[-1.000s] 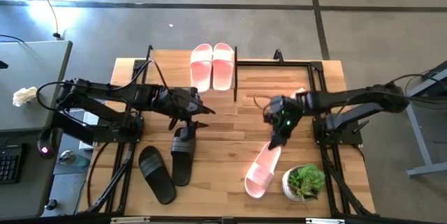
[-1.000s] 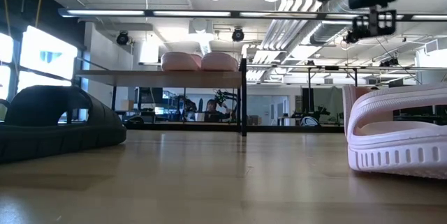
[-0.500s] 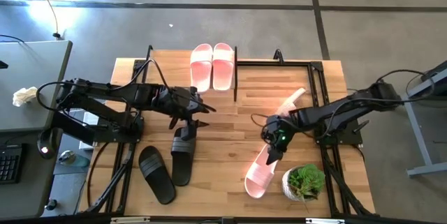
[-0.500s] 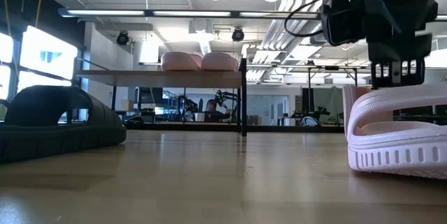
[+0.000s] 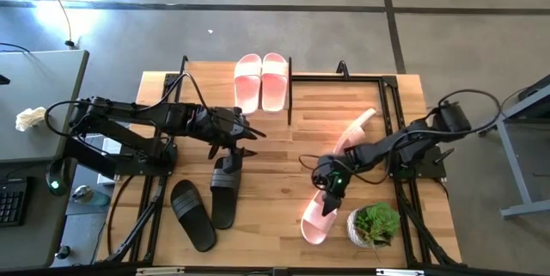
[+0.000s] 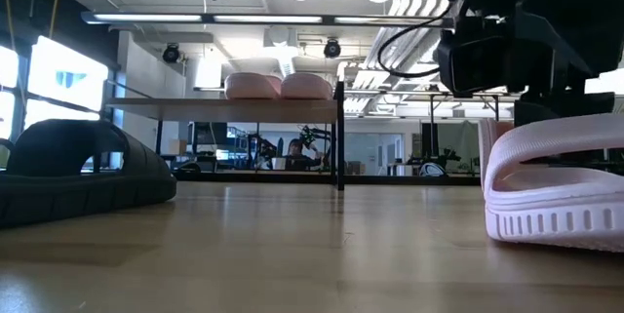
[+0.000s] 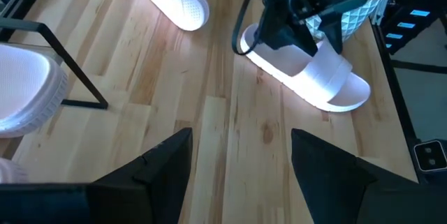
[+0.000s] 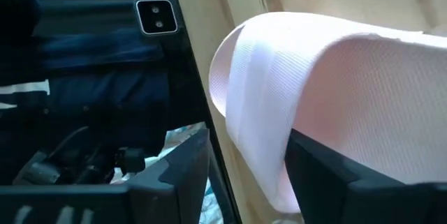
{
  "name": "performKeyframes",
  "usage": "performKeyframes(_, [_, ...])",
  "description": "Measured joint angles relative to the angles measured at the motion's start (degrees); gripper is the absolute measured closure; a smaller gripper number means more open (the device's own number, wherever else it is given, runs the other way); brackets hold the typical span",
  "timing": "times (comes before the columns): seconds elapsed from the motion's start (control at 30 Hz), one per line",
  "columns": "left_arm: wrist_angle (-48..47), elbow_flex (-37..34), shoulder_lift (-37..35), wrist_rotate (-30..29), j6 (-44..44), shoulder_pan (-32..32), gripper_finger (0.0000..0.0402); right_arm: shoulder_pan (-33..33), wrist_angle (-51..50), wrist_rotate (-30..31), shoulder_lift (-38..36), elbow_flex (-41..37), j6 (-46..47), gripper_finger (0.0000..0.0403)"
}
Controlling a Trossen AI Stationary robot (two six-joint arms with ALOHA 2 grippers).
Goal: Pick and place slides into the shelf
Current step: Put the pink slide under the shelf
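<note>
Slides: I count six — four pink, two black. My right gripper (image 5: 328, 197), fingers spread, straddles one pink slide's (image 5: 320, 216) strap on the table; left gripper (image 5: 245, 138) open, hovering above the black pair (image 5: 206, 203). Two pink rest on the shelf (image 5: 292, 95).

**Slides scattered, one pair on the shelf**

Two pale pink slides (image 5: 261, 81) sit side by side on the shelf (image 5: 284, 82), upper centre. Two black slides (image 5: 206, 200) lie lower left on the table. A pink slide (image 5: 320, 216) lies lower right, strap up; another pink slide (image 5: 354, 128) lies tilted right of centre.
</note>
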Motion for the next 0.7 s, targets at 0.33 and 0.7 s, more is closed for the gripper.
performKeyframes(0.33, [-0.05, 0.0, 0.0, 0.02, -1.68, 0.0, 0.0174, 1.15, 3.36, 0.86, 4.59, 0.0, 1.68, 0.0305])
performKeyframes(0.7, [3.79, 0.0, 0.03, 0.0, -7.3, 0.0, 0.0174, 0.03, 8.13, 12.02, 2.29, 0.0, 0.04, 0.0399])
